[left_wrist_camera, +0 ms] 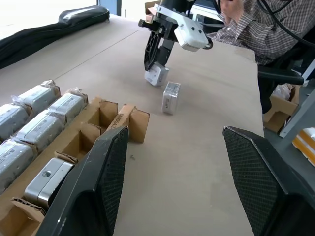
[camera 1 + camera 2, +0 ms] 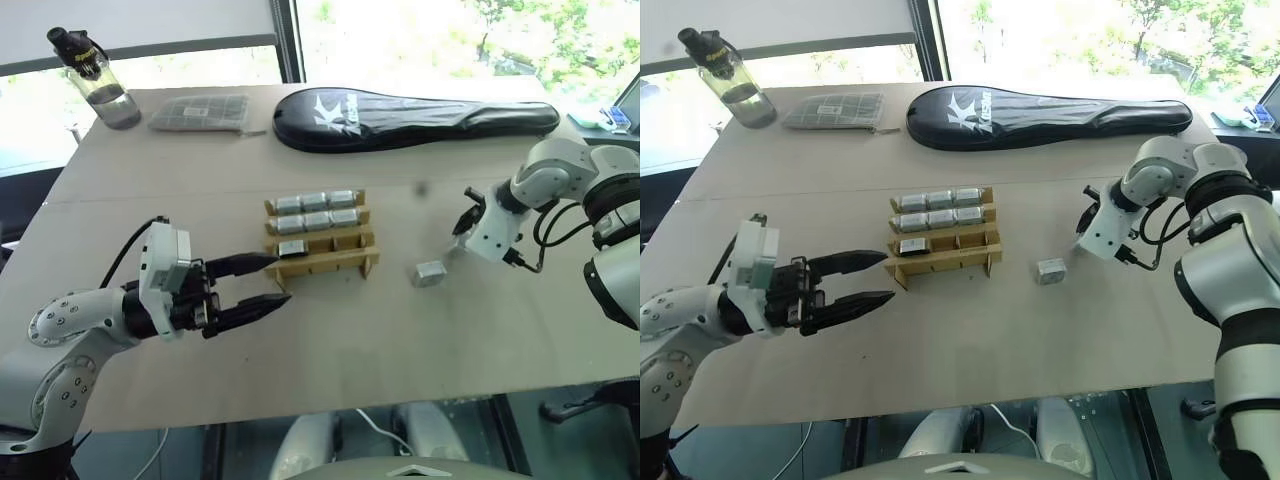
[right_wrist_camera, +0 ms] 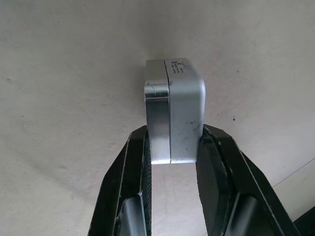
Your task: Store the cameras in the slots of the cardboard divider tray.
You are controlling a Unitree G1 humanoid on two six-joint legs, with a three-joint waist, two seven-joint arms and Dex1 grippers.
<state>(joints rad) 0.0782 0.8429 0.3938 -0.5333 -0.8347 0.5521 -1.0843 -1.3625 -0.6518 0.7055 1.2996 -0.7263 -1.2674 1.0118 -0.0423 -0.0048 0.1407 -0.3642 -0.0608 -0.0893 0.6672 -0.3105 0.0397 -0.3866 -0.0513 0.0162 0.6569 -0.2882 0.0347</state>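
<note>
**Right gripper clamps a camera on the table; tray holds seven**

The right gripper [image 3: 172,147] points steeply down at the table [image 2: 330,340], its two black fingers [image 3: 133,167] pressed against the two broad sides of a silver-grey camera [image 3: 174,110]. The camera's long axis runs in line with the fingers, and its far end sticks out past the fingertips. In the left wrist view that held camera [image 1: 156,74] is at the table surface under the gripper; whether it rests there or is just clear, I cannot tell.

A second, loose camera [image 2: 429,273] lies on the table just beside the right gripper, between it and the tray [image 2: 330,262]. In the left wrist view it stands on a narrow side, its long axis running roughly from the held camera toward the tray.

The cardboard tray sits mid-table. Its two far rows each hold three cameras lying side by side, long axes along the rows. The third row has one camera [image 2: 292,247] in its left slot; the other slots of that row are bare cardboard.

The left gripper [image 2: 262,282] hangs near the tray's near-left corner, pointing roughly level toward it, its fingers spread wide with nothing between them.
</note>
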